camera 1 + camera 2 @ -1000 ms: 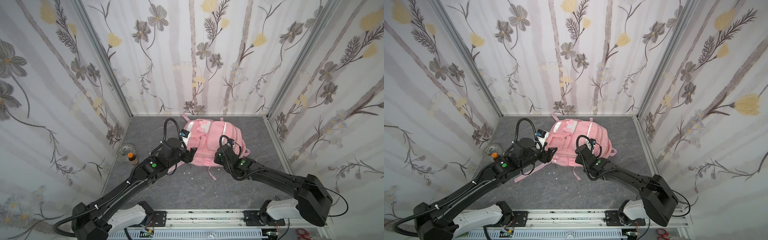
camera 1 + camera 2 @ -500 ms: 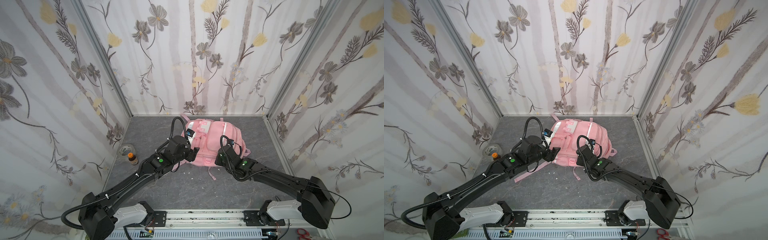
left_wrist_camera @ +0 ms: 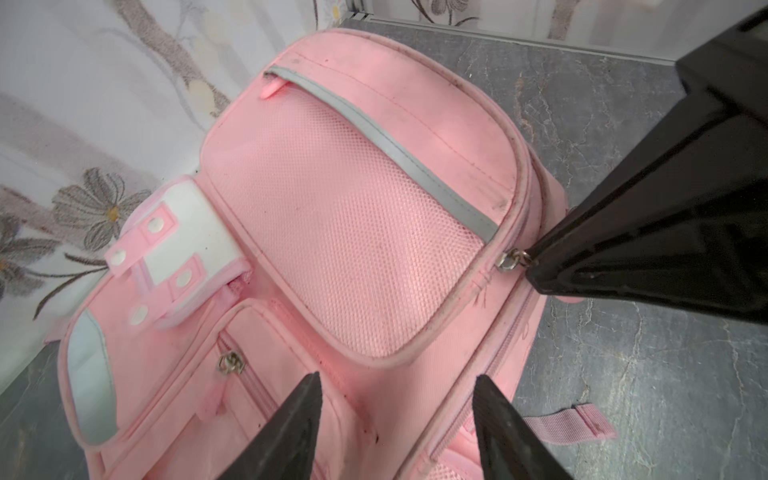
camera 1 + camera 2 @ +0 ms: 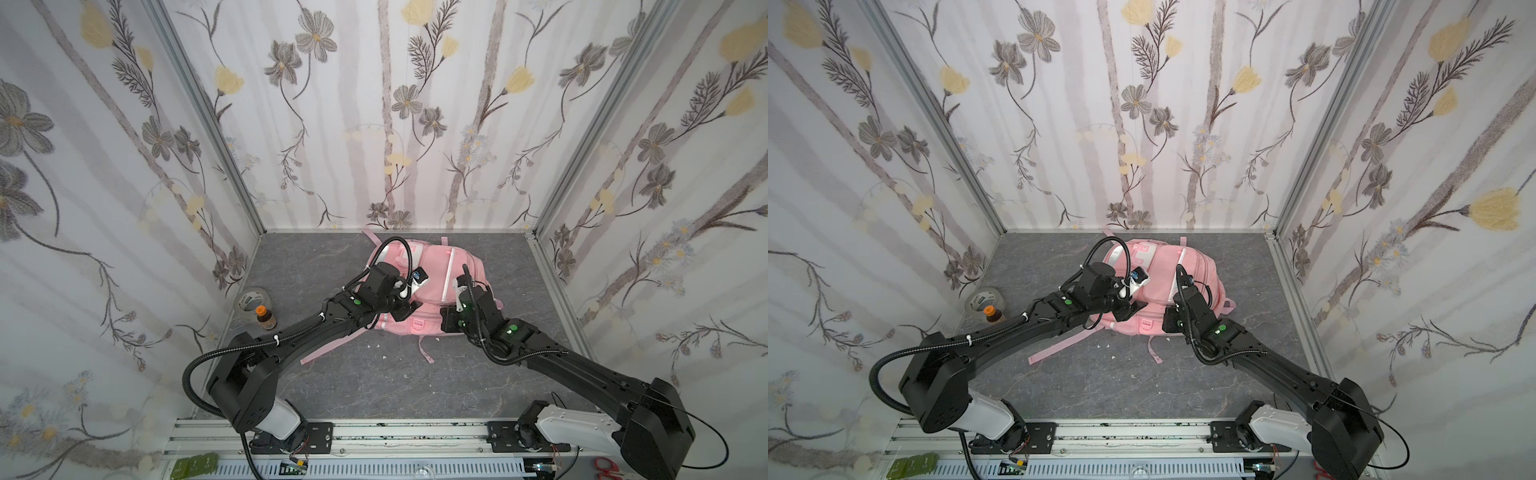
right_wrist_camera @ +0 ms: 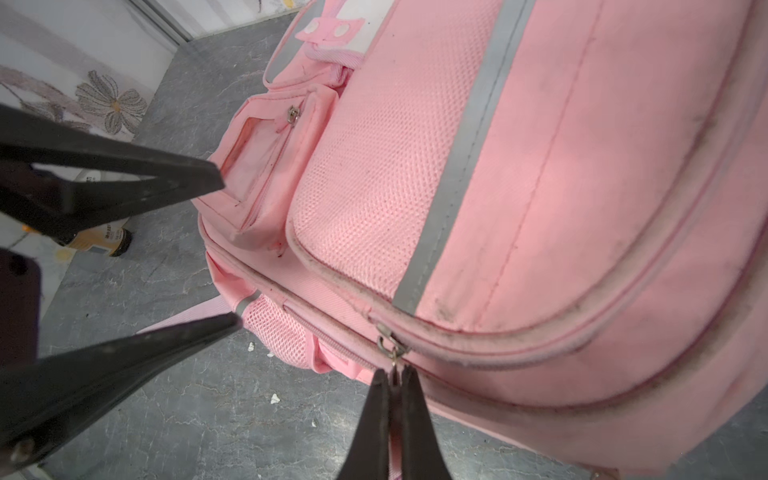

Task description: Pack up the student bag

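The pink student bag [image 4: 436, 270] [image 4: 1163, 270] lies flat on the grey table, front pockets up. My right gripper [image 5: 395, 369] [image 4: 448, 322] is at its near edge, shut on the metal zipper pull [image 5: 388, 345] [image 3: 513, 259] of the main zip. My left gripper [image 3: 397, 377] [image 4: 409, 309] hovers open over the bag's [image 3: 353, 208] front near the small pocket, jaws apart with nothing between them. In the right wrist view the left gripper [image 5: 226, 249] shows beside the bag [image 5: 540, 166].
A roll of clear tape [image 4: 251, 301] [image 4: 984, 301] and a small brown bottle with an orange cap [image 4: 264, 318] [image 4: 992, 314] stand by the left wall. Loose pink straps [image 4: 316, 353] trail toward me. Flowered walls close in three sides.
My left gripper has moved right, onto the bag's front, with its jaws a little narrower. My right gripper has closed on the zipper pull and stayed at the bag's near edge.
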